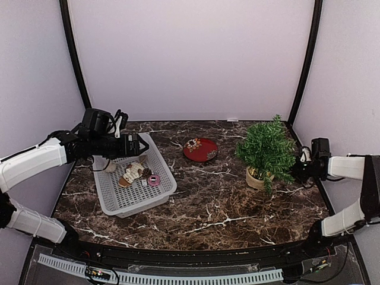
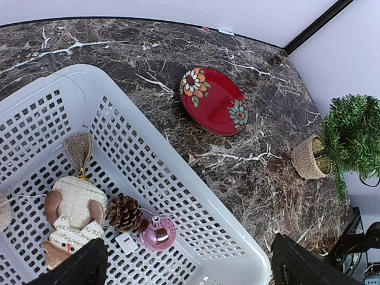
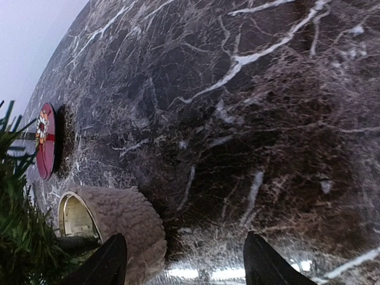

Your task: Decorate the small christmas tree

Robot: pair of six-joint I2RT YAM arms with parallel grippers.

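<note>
Small christmas tree (image 1: 267,145) standing at right side of desk (image 1: 208,202), pot (image 3: 119,222) just beside right pincer (image 3: 187,261), its jaws gaping, gripping nothing. Left pincer (image 2: 190,264) hovering wide open over basket (image 2: 237,237). Advice: be steadying pot gently while left is pinching pink bauble (image 2: 157,233) by cap, clearing pine cone (image 2: 124,212).

Tree: the small christmas tree (image 1: 268,145) is standing upright, its dark green needle branches spreading bushy and uneven.
Pot: a small round beige pot (image 1: 255,178) with a rough, fuzzy wall is holding the trunk, its inner rim looking paler.
Overhang: the lower branches are drooping past the pot's rim on the near side.
Place: it is sitting on the right side of the dark marble table (image 1: 225,208), near the right edge.
Look: the branches are showing plain green all over.
</note>
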